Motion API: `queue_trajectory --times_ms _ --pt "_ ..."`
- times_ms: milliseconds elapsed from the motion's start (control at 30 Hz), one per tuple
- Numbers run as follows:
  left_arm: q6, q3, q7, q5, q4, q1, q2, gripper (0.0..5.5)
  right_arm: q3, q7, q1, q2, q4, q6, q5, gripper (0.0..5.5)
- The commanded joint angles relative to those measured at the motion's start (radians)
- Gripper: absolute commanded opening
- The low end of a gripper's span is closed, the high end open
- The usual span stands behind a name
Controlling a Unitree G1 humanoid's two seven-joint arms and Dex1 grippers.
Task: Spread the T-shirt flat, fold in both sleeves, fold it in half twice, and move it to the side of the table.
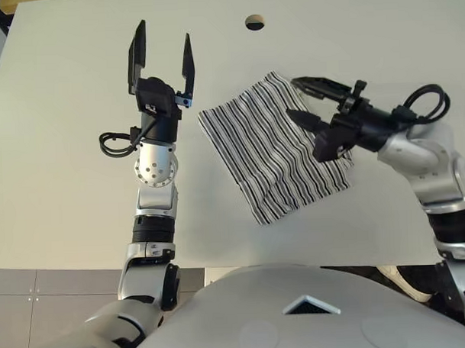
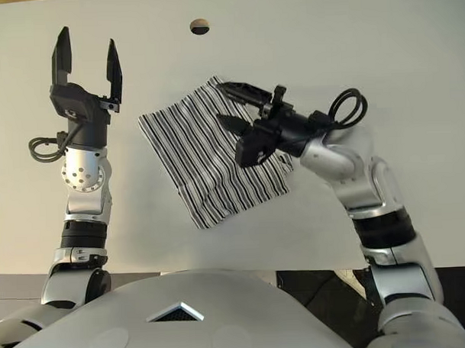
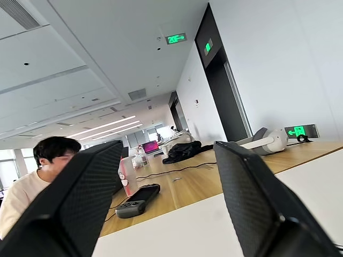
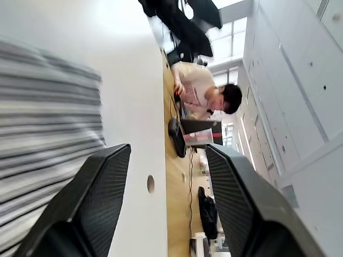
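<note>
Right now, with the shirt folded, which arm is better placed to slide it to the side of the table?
Likely right. The right arm holds its open jaws over the shirt's right edge. The left arm stands apart on the shirt's left, open jaws pointing away from it.

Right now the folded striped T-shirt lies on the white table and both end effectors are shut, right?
Not quite. The T-shirt does lie folded on the table, but the left end effector and right end effector are open, as the left eye view shows.

left gripper (image 1: 164,33), right gripper (image 1: 291,96), jaws spread wide
</note>
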Motion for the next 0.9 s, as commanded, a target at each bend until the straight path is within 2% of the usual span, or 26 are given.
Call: queue_trajectory --times_ms 33,167,300,433,533,633,767,900 --pt "0.01 -0.021 -0.011 -0.002 0.017 -0.032 -0.023 3.15 0.167 -0.22 -0.25 0.196 0.543 0.027 -0.207 2.58" --pt "0.009 -0.03 -0.015 -0.002 0.028 -0.051 -0.038 3.15 0.243 -0.338 -0.355 0.289 0.879 0.028 -0.266 2.58" --pt "0.005 -0.033 -0.009 0.003 0.051 -0.062 -0.041 3.15 0.231 -0.435 -0.38 0.263 1.046 0.015 -0.24 2.58" --pt "0.01 -0.03 -0.018 0.003 0.053 -0.073 -0.027 3.15 0.123 -0.457 -0.14 0.084 0.794 -0.022 -0.142 2.58" --pt "0.016 -0.025 -0.019 0.004 0.056 -0.082 -0.015 3.15 0.049 -0.432 0.081 0.012 0.496 0.041 -0.093 2.58" --pt "0.02 -0.025 -0.021 0.004 0.058 -0.091 -0.009 3.15 0.018 -0.423 0.173 0.024 0.304 0.114 -0.086 2.58" --pt "0.024 -0.019 -0.022 0.01 0.063 -0.097 0.008 3.15 -0.044 -0.528 0.199 0.061 0.15 0.152 -0.114 2.58" --pt "0.022 -0.014 -0.031 0.014 0.036 -0.076 0.037 3.15 -0.114 -0.561 0.25 0.053 -0.025 0.162 -0.123 2.58"
